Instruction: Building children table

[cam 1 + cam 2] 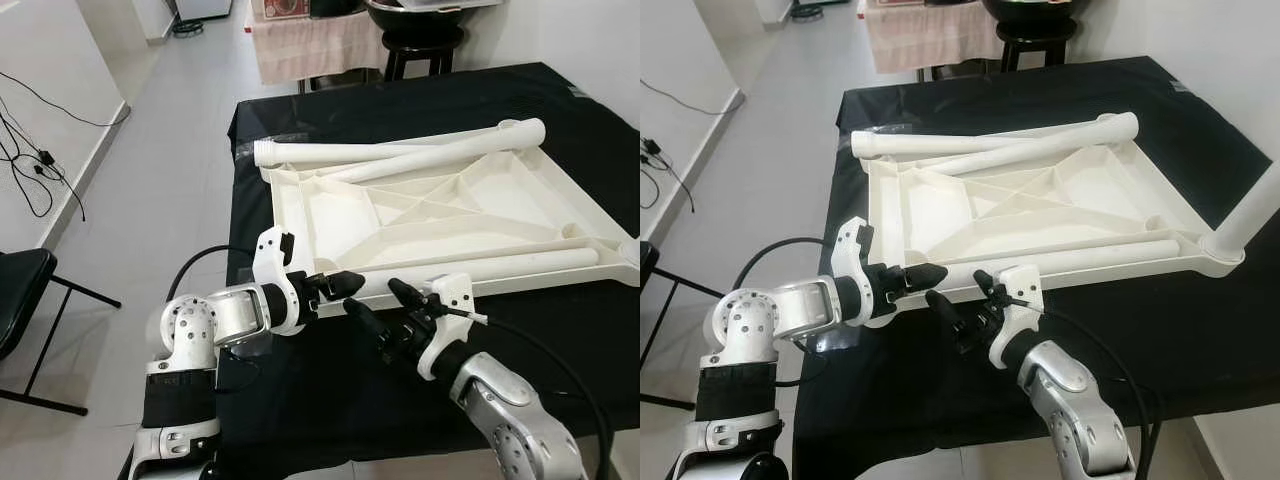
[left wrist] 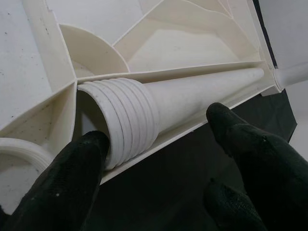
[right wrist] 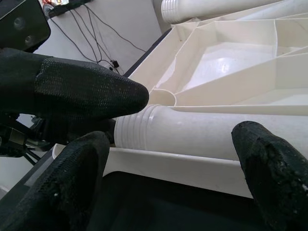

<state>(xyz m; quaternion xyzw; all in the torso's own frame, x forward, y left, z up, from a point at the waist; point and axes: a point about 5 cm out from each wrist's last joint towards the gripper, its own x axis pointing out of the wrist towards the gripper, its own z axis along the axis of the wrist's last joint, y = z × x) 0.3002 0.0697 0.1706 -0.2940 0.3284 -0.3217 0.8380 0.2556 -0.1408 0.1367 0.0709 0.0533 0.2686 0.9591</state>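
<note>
The white plastic table top [image 1: 290, 215] lies upside down on the black-covered table [image 1: 300, 410]. One white leg [image 1: 500, 265] lies along its front rim, threaded end [image 2: 125, 115] toward the near-left corner. Two more legs [image 1: 340, 152] [image 1: 450, 150] lie crossed at the back. At the right corner a fourth leg [image 1: 1250, 215] stands upright. My left gripper [image 1: 342, 284] is open at the near-left corner, one finger [image 2: 67, 183] touching the threaded end. Just to its right, in front of the rim, my right gripper [image 1: 372, 296] is open, its fingers [image 3: 269, 168] facing the lying leg.
A black folding chair [image 1: 20, 290] stands on the floor at the left, with cables [image 1: 30, 170] by the wall. Behind the table are a black stool [image 1: 420, 45] and a cloth-draped stand [image 1: 310, 40]. The table edge runs close below both arms.
</note>
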